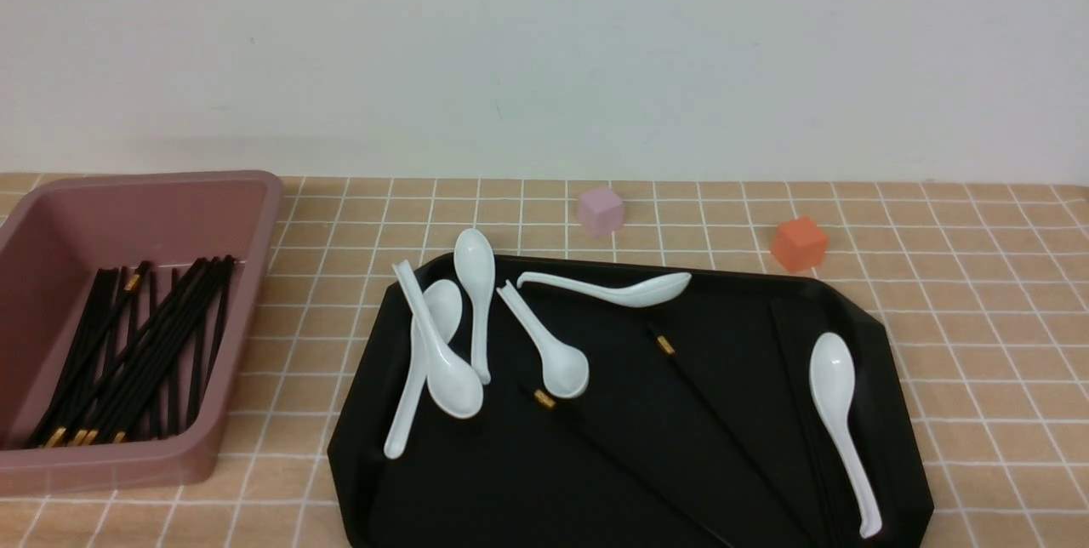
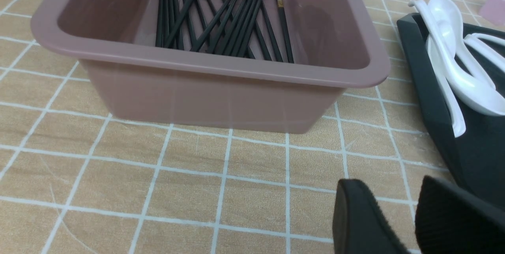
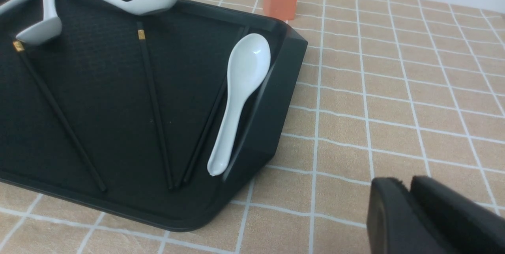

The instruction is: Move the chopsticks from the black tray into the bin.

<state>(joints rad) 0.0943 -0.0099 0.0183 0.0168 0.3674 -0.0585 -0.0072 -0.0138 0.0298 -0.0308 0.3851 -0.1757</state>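
The black tray [image 1: 885, 335] lies centre-right on the tiled table. Three chopsticks lie loose on it: one with its gold band at the middle [image 1: 544, 399], one further right [image 1: 665, 345], one beside the right-hand spoon [image 1: 791, 378]. The right wrist view shows them fanned out [image 3: 154, 104]. The pink bin [image 1: 255, 216] at the left holds several chopsticks [image 1: 136, 352]; they also show in the left wrist view [image 2: 225, 25]. My left gripper [image 2: 388, 191] is open and empty, above the table between bin and tray. My right gripper [image 3: 406, 185] is shut and empty, off the tray's right side. Neither shows in the front view.
Several white spoons [image 1: 442, 344] lie on the tray's left half, one [image 1: 838, 420] along its right side. A pale pink cube [image 1: 601, 210] and an orange cube [image 1: 799, 243] stand behind the tray. A white wall closes the back.
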